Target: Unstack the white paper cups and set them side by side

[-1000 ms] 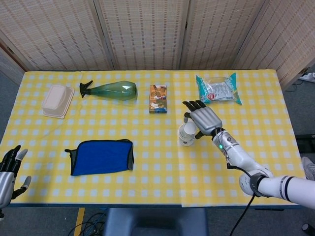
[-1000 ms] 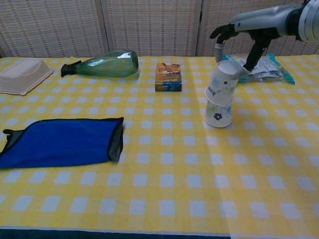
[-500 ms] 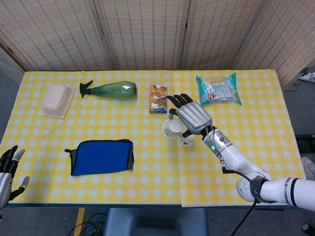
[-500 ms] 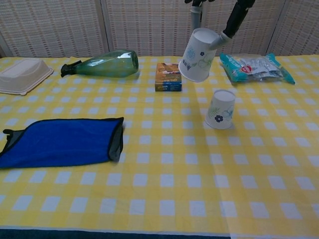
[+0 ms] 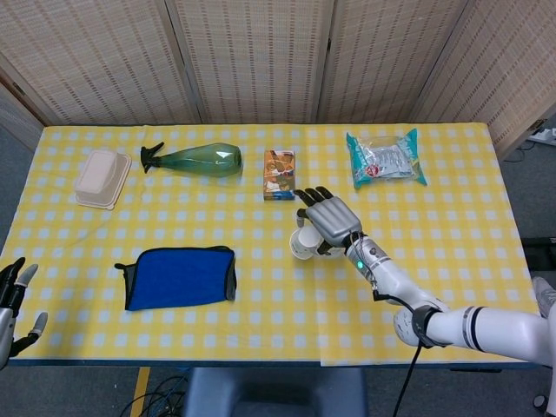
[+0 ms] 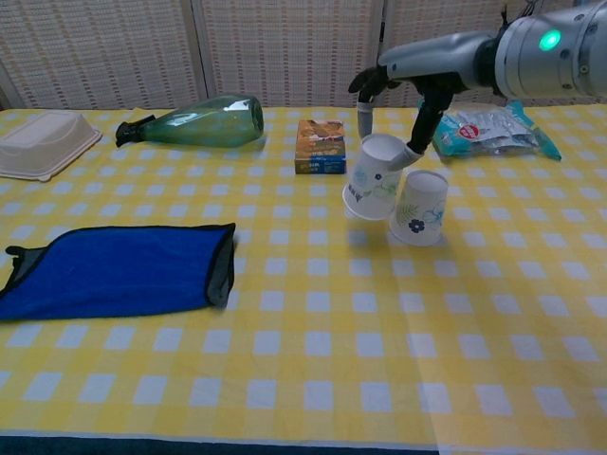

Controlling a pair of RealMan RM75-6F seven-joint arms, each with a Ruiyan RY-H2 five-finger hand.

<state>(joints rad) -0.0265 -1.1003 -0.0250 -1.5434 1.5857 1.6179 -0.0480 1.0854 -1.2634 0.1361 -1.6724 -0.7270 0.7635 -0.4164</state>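
Your right robot hand (image 6: 394, 95) has one white paper cup (image 6: 375, 190) pinched near its base between thumb and fingers (image 6: 423, 118), the cup tilted with its mouth swung down toward the left and its base angled up toward the hand. In the chest view it hangs low over the yellow checked tabletop (image 6: 313, 351); whether its lower edge touches the cloth cannot be told. From the head view most of that cup (image 5: 303, 244) shows beside the same hand.

The second paper cup (image 6: 420, 208), printed with a dark flower, stands mouth-down on the tabletop just to the right of the held one, the two nearly touching at the sides.

Your left robot hand (image 5: 10, 304) sits at the near left corner of the tabletop, off its edge, fingers spread and holding nothing.

Behind the cups lies a small orange and blue box (image 6: 320, 146), and further right a teal snack packet (image 6: 488, 128). A green spray bottle (image 6: 199, 121) lies on its side toward the back left, with a beige lidded container (image 6: 43, 143) beyond it at the far left. A blue cloth (image 6: 114, 270) with a dark edge is spread flat on the near left
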